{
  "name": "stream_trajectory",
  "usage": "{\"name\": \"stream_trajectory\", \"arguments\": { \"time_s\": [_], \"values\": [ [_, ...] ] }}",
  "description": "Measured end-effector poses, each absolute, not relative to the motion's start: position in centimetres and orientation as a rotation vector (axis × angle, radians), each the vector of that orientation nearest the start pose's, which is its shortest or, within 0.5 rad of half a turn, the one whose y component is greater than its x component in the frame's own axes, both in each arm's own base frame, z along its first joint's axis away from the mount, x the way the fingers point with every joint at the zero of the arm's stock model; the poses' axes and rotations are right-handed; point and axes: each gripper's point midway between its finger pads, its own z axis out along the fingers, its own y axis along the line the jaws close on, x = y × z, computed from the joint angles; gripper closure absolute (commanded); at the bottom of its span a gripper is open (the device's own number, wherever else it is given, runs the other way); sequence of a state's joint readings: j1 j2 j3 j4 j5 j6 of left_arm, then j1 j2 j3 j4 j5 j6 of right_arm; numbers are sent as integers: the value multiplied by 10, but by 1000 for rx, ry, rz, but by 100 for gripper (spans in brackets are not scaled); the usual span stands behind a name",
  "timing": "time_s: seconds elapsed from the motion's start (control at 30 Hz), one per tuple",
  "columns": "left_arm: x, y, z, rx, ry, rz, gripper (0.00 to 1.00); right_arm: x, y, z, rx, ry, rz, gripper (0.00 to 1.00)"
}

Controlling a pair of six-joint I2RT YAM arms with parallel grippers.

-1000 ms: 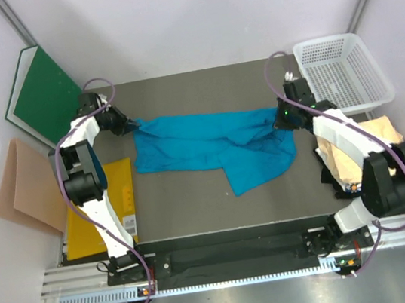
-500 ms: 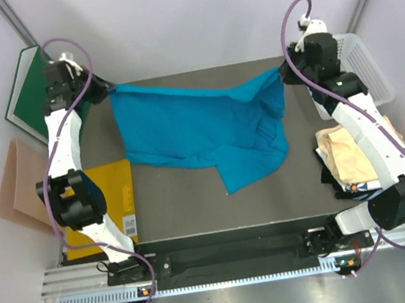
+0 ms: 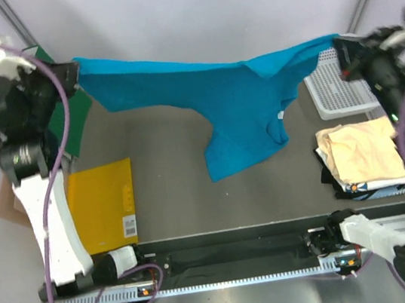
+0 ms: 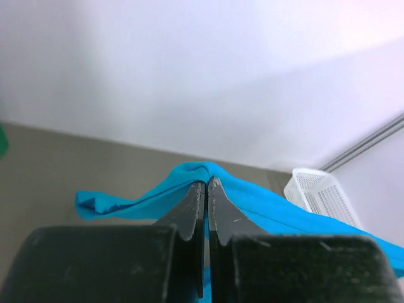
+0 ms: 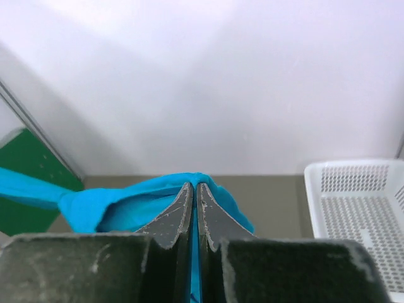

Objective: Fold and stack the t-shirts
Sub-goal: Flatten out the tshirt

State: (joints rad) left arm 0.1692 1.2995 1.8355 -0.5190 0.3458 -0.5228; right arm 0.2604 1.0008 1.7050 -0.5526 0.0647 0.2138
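Both arms had risen and spread since a second earlier; your left gripper (image 4: pixel 206 187) and right gripper (image 5: pixel 194 189) clamped corners of the teal t-shirt (image 3: pixel 234 108), hanging it above the table (image 3: pixel 170 190). Such thin bites could have slipped under tension.

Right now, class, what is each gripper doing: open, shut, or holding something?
The left gripper is shut on one end of the teal-blue t-shirt.
The right gripper is shut on the other end of that shirt.
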Motion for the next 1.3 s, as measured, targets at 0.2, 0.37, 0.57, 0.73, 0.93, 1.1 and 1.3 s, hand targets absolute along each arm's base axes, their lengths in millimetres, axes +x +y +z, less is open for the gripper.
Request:
{"name": "stream_trajectory", "arguments": {
  "time_s": [0.2,0.37,0.57,0.73,0.93,1.1,1.3],
  "values": [
    [272,-27,580,-166,1346,-465,100,178,32,588,58,1205,307,100],
    [248,-28,609,-136,1262,-436,100,157,20,619,70,1095,270,100],
    [291,-15,596,-186,1325,-412,100,211,27,615,71,1149,209,100],
    [385,-3,531,-245,1523,-435,100,309,46,561,59,1310,136,100],
    [509,10,365,-364,1887,-483,100,461,81,401,-16,1666,102,100],
    [562,13,204,-473,2196,-486,100,566,104,219,-80,2024,117,100],
    [605,8,99,-522,2362,-483,100,636,117,116,-87,2187,115,100]
  ]
}}
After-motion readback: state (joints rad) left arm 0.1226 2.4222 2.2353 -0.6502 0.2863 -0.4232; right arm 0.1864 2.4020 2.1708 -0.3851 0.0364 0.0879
